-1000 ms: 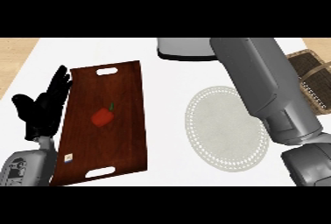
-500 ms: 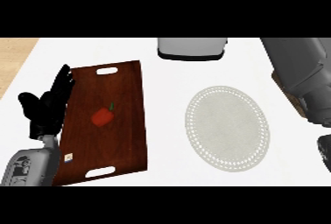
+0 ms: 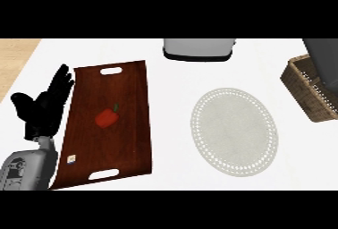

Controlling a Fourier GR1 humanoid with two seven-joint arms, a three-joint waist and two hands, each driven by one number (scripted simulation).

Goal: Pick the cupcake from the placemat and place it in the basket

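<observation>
Right arm (image 3: 322, 58): now over the basket (image 3: 305, 91), off the placemat (image 3: 234, 130); hand unseen, grip unknowable.
Cupcake: not visible; likely being delivered.
Left hand (image 3: 44, 105): open, empty, resting.

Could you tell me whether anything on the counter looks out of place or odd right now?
Yes: the placemat lies bare, with no cupcake on it or anywhere in view. The basket is partly hidden by the right forearm, so its contents cannot be judged. Otherwise only a small red pepper sits on the wooden tray.
</observation>
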